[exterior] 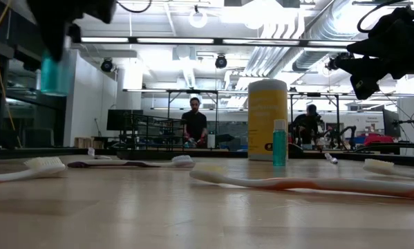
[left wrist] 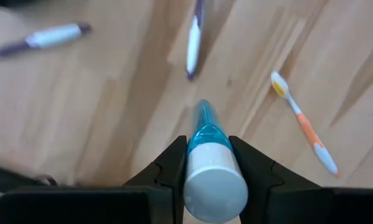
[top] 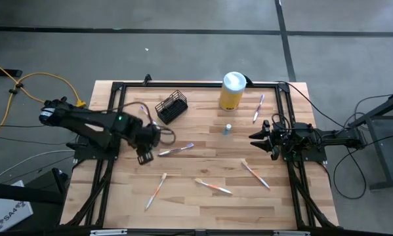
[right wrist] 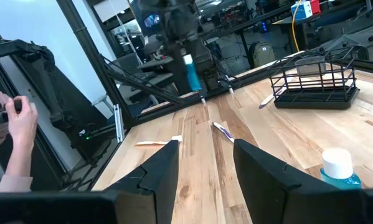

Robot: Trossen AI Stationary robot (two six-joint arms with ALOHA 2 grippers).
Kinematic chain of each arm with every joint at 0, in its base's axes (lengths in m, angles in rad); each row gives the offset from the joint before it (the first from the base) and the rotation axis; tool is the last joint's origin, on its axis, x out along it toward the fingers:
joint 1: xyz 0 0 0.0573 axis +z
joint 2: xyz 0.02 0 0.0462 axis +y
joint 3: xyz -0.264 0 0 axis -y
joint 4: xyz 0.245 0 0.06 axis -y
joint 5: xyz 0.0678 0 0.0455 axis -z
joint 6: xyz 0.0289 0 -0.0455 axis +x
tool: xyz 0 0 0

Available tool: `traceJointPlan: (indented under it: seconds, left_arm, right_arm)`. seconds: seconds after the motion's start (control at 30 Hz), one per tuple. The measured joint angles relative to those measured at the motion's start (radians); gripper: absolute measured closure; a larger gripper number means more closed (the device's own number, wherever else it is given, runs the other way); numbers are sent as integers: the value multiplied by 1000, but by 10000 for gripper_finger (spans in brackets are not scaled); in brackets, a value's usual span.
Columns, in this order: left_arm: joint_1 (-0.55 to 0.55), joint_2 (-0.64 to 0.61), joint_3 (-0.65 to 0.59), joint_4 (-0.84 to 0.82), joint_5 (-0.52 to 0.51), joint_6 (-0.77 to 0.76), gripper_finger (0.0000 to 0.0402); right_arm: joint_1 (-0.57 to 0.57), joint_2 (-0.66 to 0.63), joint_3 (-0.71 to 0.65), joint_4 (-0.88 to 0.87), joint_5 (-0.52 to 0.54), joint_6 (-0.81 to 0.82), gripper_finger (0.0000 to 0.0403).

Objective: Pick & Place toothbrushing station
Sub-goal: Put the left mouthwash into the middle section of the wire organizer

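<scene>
So the wooden table is littered with toothbrushes, with the yellow canister standing at the far edge. The toothbrushing station, that little black wire-mesh holder, sits near the far-left part of the table, tipped at an angle in the high view, with nothing visible in it as far as I can tell.

The left gripper is up off the table just in front of the holder and clamped on a blue tube with a white cap, which hangs down between its fingers over a purple toothbrush. The right gripper waits at the right side of the table with its fingers spread apart, a second small blue tube standing just beside it.

I'd say we're in the carry step: tube picked, not placed yet. The next move needs the left arm to swing back toward the holder, line the tube up over its open top and let go cleanly. The tilted basket could make that fiddly.
</scene>
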Motion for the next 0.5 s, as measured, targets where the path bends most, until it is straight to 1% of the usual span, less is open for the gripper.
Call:
traceJointPlan:
  seconds: [0.2,0.3,0.5]
  left_arm:
    - [168,13,30,9,-8,151,315]
    - [241,50,67,13,-19,241,315]
    - [367,156,186,13,-21,379,315]
  right_arm:
    - [0,0,0,0,0,0,257]
    - [0,0,0,0,0,0,257]
    - [0,0,0,0,0,0,257]
